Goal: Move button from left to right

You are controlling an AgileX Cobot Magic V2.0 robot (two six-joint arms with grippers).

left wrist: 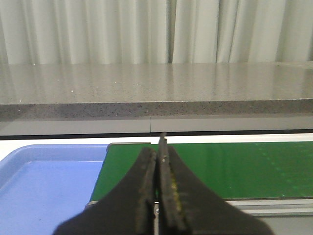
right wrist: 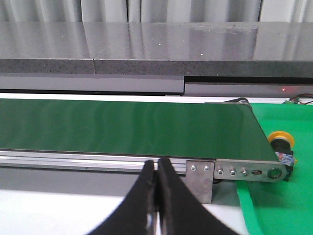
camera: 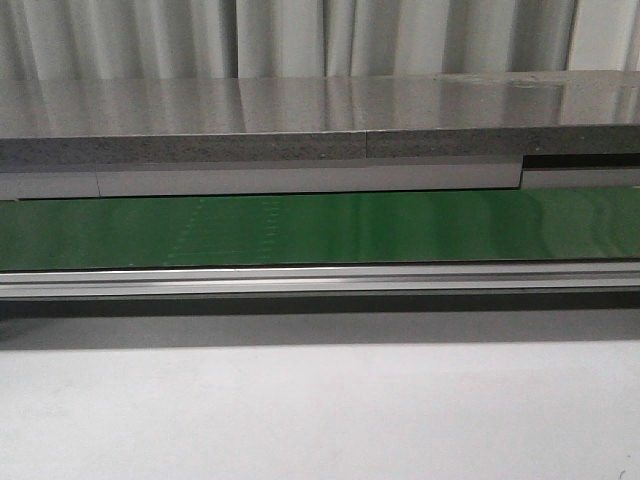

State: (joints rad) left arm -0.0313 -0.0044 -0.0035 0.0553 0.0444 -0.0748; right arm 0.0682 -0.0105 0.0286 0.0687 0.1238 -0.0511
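The button, with its yellow-orange cap and black body, lies on its side in the green tray just past the end of the green conveyor belt. It shows only in the right wrist view. My right gripper is shut and empty, low in front of the belt's rail, well short of the button. My left gripper is also shut with nothing in it, facing the belt's other end beside a blue tray. Neither gripper appears in the front view.
The belt runs across the front view behind an aluminium rail, with a grey stone counter and curtains beyond. A metal bracket and roller plate close the belt's end. White tabletop lies in front.
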